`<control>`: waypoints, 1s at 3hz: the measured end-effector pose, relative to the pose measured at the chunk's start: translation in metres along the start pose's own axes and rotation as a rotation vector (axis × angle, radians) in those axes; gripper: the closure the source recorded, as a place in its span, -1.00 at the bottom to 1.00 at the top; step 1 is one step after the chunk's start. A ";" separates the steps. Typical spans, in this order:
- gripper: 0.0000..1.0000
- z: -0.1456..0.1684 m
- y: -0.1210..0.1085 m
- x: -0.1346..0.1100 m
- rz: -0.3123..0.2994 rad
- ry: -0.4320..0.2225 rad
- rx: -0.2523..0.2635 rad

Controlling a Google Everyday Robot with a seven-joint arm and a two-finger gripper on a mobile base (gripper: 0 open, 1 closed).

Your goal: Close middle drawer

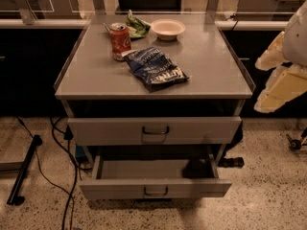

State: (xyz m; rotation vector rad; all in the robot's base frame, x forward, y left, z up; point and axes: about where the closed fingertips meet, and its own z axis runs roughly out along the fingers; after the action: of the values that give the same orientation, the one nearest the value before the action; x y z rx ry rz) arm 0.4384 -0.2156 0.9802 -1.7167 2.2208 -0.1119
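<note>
The middle drawer (154,188) is a shallow grey drawer with a low flat front and a small dark handle. It stands pulled out and its inside looks empty. Above it is the taller-fronted drawer (154,130) with a U-shaped handle, pushed nearly in. The lowest drawer is hidden below. My gripper (281,87) is on the pale arm at the right edge, well above the cabinet top. It is well above and to the right of the open drawer and touches nothing.
On the cabinet top (96,75) are a red soda can (120,41), a blue chip bag (154,67), a white bowl (168,29) and a green bag (137,25). Black cables (62,176) and a black bar (23,174) lie on the floor at left.
</note>
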 end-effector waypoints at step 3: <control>1.00 0.097 0.044 0.012 0.039 -0.129 0.004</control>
State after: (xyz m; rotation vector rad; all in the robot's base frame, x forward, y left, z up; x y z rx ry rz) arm 0.4245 -0.2019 0.8744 -1.6299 2.1567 0.0038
